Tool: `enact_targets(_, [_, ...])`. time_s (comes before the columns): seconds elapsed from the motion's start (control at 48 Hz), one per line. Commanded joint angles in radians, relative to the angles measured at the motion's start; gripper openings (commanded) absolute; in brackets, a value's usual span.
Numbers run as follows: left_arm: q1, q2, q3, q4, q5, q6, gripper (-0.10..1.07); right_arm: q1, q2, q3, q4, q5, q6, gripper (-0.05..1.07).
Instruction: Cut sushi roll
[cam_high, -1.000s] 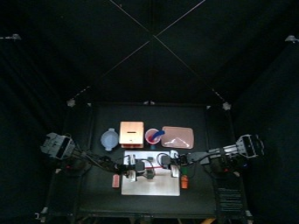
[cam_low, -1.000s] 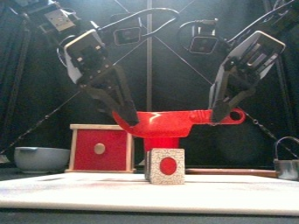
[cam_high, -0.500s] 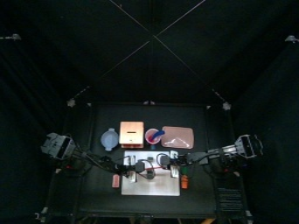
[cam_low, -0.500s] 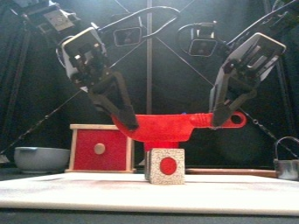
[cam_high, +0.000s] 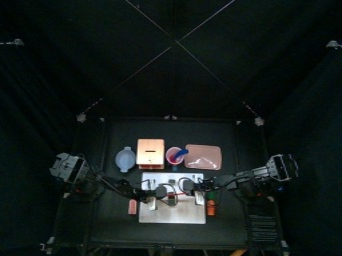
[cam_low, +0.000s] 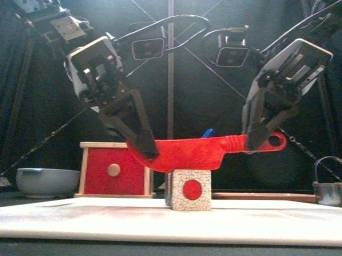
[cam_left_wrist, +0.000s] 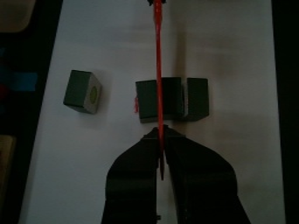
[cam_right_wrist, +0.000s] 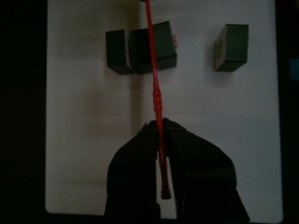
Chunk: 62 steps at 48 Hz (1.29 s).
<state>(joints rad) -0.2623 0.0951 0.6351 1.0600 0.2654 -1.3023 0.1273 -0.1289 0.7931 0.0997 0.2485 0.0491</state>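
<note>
The sushi roll lies on the white board (cam_high: 171, 211) as short dark pieces. In the left wrist view one piece (cam_left_wrist: 84, 91) lies apart and two (cam_left_wrist: 162, 99) sit together under the blade. In the front view the nearest piece (cam_low: 191, 189) shows a speckled end with a red centre. A red knife (cam_low: 201, 151) hangs just above it, tilted, its left end lower. My left gripper (cam_low: 144, 152) is shut on the blade's end. My right gripper (cam_low: 251, 140) is shut on the handle. From each wrist the knife is a thin red line (cam_left_wrist: 156, 61) (cam_right_wrist: 153, 66).
Behind the board stand a red-and-wood box (cam_low: 114, 170), a grey bowl (cam_low: 46, 181) at the left and a metal cup (cam_low: 329, 186) at the right. The top view also shows a pink plate (cam_high: 205, 154) at the back right.
My left gripper has closed onto the blade's end. The knife has come down a little and tipped lower on the left, closer to the piece beneath it.
</note>
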Motion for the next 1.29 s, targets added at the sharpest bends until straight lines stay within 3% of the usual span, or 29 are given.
enact_targets(0.0, [0.002, 0.006, -0.012, -0.003, 0.003, 0.000, 0.45, -0.002, -0.005, -0.018, 0.003, -0.005, 0.002, 0.35])
enact_targets(0.625, [0.002, -0.046, -0.020, -0.003, 0.012, 0.008, 0.44, -0.002, -0.015, -0.017, -0.006, -0.002, -0.002, 0.35])
enact_targets(1.271, [-0.003, -0.023, -0.014, -0.034, 0.012, 0.006, 0.44, -0.006, 0.017, -0.018, -0.006, -0.005, -0.002, 0.35])
